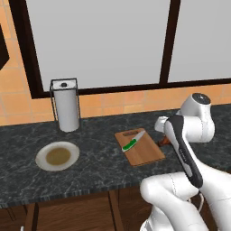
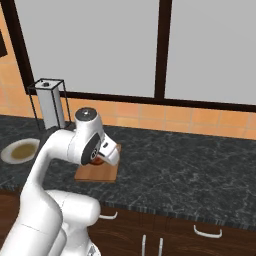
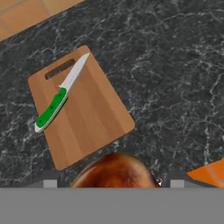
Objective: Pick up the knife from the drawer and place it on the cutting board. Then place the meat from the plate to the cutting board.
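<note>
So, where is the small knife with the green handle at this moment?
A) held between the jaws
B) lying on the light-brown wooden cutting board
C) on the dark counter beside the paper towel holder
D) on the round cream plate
B: the green-handled knife lies flat across the light-brown wooden cutting board, its blade tip near the slot handle, while the round cream plate holds no knife.

The knife crosses the cutting board's left side; its right half lies bare.
</note>
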Controlling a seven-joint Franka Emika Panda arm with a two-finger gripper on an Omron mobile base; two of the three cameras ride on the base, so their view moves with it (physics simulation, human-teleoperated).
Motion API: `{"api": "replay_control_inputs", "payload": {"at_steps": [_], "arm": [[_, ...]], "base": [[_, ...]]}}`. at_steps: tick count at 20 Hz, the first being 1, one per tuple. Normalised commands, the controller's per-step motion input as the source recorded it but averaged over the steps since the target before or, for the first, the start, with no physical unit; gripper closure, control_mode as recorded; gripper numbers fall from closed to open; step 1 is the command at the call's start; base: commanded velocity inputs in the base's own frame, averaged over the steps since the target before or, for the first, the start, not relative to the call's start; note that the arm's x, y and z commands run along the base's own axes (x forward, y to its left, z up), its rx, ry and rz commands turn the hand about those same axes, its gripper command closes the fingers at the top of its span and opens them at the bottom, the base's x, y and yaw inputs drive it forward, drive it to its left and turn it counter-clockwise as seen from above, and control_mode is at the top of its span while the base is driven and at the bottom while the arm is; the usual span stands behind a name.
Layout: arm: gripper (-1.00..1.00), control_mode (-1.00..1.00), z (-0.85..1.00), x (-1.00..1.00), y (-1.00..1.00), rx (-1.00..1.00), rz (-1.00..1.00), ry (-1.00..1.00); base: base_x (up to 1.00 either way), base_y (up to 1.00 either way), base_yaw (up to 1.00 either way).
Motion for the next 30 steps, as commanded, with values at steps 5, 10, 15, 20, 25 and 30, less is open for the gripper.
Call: {"api": "replay_control_inputs", "payload": {"at_steps": [5, 10, 15, 20, 25, 30], "arm": [[1.0, -1.0, -0.4, 0.8, -0.01, 0.0, 0.0, 0.09], [1.0, -1.0, -0.52, 0.28, 0.13, 0.0, 0.0, 0.12], [1.0, -1.0, -0.41, 0.34, 0.17, 0.0, 0.0, 0.07], [1.0, -1.0, -0.45, 0.38, 0.1, -0.01, 0.0, 0.01], [1.0, -1.0, -0.28, 0.29, 0.11, 0.0, 0.0, 0.0], [-1.0, -1.0, -0.37, 0.12, 0.16, 0.0, 0.0, 0.0]], "base": [[0.0, 0.0, 0.0], [0.0, 0.0, 0.0], [0.0, 0.0, 0.0], [0.0, 0.0, 0.0], [0.0, 0.0, 0.0], [0.0, 0.0, 0.0]]}}
